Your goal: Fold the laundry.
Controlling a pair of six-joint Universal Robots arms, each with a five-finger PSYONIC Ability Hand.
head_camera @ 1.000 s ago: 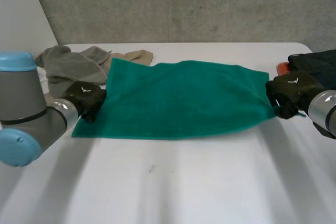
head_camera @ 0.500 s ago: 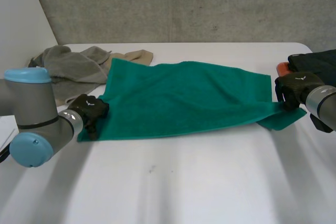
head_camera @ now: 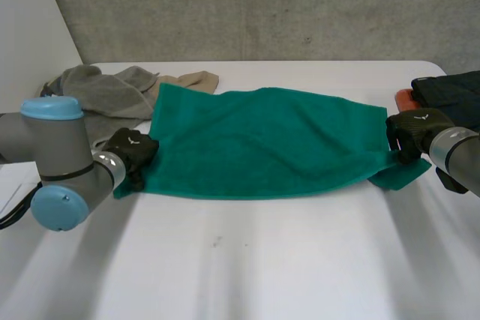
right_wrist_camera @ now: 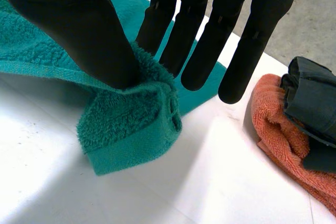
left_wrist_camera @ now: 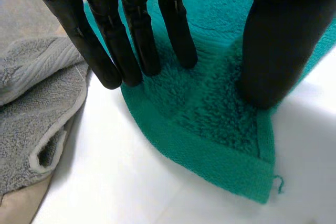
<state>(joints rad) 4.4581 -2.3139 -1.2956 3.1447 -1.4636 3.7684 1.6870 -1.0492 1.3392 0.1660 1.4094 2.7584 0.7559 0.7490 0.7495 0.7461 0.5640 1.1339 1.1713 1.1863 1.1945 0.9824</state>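
Observation:
A green towel (head_camera: 262,140) lies spread across the middle of the white table (head_camera: 247,260). My left hand (head_camera: 129,148) is at its near left corner. In the left wrist view that hand's straight fingers (left_wrist_camera: 136,30) and thumb (left_wrist_camera: 278,40) rest tip-down on the towel corner (left_wrist_camera: 210,129), spread apart, gripping nothing. My right hand (head_camera: 414,129) is at the towel's near right corner. In the right wrist view its thumb (right_wrist_camera: 79,30) pinches a bunched fold of the towel (right_wrist_camera: 131,124) against the fingers, and the corner hangs just above the table.
A grey towel (head_camera: 105,95) and a tan cloth (head_camera: 191,80) lie heaped at the back left, the grey towel (left_wrist_camera: 31,103) right beside my left hand. A dark garment (head_camera: 454,91) on an orange cloth (right_wrist_camera: 283,129) sits at the far right, close to my right hand.
My left hand has let go of the left corner and now rests on it with straight fingers. The right hand tugged its corner outward, leaving a flap sticking out past the towel's right edge.

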